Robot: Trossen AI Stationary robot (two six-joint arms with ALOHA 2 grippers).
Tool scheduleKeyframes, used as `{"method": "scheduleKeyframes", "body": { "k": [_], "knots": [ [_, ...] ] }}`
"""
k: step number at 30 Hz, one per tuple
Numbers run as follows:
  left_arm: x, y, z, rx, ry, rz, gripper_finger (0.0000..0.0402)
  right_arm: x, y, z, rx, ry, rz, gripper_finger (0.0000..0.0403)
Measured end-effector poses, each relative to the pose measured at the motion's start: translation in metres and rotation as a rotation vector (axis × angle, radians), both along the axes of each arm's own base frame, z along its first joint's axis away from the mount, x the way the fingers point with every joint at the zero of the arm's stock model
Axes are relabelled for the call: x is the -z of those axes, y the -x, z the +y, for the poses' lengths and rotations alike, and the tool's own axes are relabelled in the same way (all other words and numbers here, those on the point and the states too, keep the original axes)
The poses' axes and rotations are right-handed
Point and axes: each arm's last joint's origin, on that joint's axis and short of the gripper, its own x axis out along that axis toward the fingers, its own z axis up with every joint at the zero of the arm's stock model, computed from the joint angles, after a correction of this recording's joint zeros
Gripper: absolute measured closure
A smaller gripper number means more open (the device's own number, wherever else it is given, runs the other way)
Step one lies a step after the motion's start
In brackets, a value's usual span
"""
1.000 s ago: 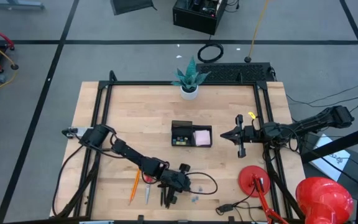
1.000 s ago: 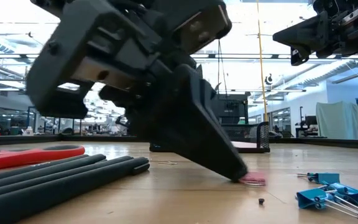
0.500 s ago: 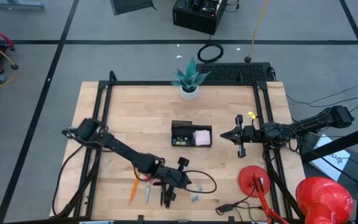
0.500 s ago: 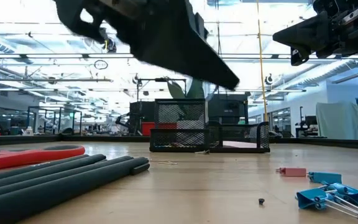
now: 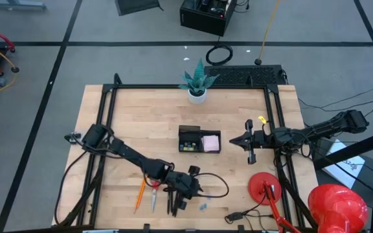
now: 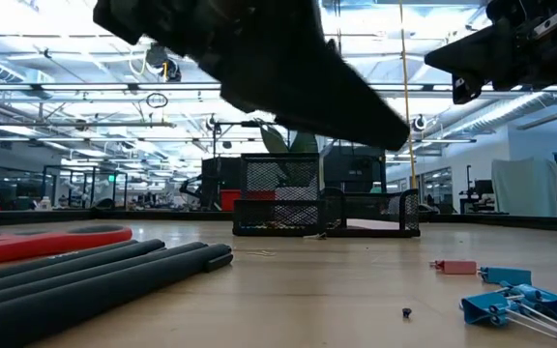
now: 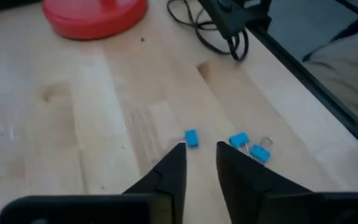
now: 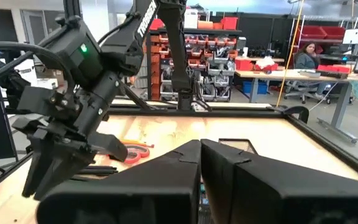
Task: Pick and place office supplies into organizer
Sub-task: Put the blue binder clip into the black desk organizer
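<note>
Left gripper (image 7: pixel 199 163) hangs slightly parted, empty, above blue clips (image 7: pixel 249 145); black pens (image 6: pixel 95 278) and red scissors (image 6: pixel 51 240) lie nearby, organizer (image 5: pixel 199 139) well apart; right gripper (image 5: pixel 247 140), apparently closed, beside organizer

Blue clips (image 7: pixel 192 138), red-handled scissors (image 6: pixel 51 240), black mesh organizer (image 6: pixel 322 208), orange pencil (image 5: pixel 139 194).

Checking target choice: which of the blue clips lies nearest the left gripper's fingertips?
The lone blue clip, just ahead of the left gripper; the other two clips lie together farther off.
</note>
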Motion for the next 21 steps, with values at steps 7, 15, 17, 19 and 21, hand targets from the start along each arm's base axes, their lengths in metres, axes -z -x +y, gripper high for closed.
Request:
{"method": "scheduleKeyframes", "body": {
  "k": [7, 15, 17, 19, 21],
  "knots": [
    [0.001, 0.016, -0.015, -0.026, -0.312, -0.01, 0.0312, 0.005, -0.003, 0.002, -0.04, 0.001, 0.045, 0.0399],
    [-0.06, 0.05, 0.008, -0.108, -0.448, -0.1, 0.0395, 0.008, -0.008, 0.002, -0.028, 0.001, 0.052, 0.0399],
    [-0.077, 0.069, 0.022, -0.133, -0.432, -0.145, 0.0392, 0.007, -0.009, 0.003, -0.029, -0.014, 0.036, 0.0399],
    [-0.087, 0.087, 0.037, -0.162, -0.404, -0.217, 0.0392, 0.007, -0.011, 0.004, -0.052, -0.02, 0.045, 0.0399],
    [-0.088, 0.109, 0.053, -0.183, -0.369, -0.291, 0.0397, 0.002, -0.016, 0.006, -0.078, -0.018, 0.061, 0.0399]
  ]
}}
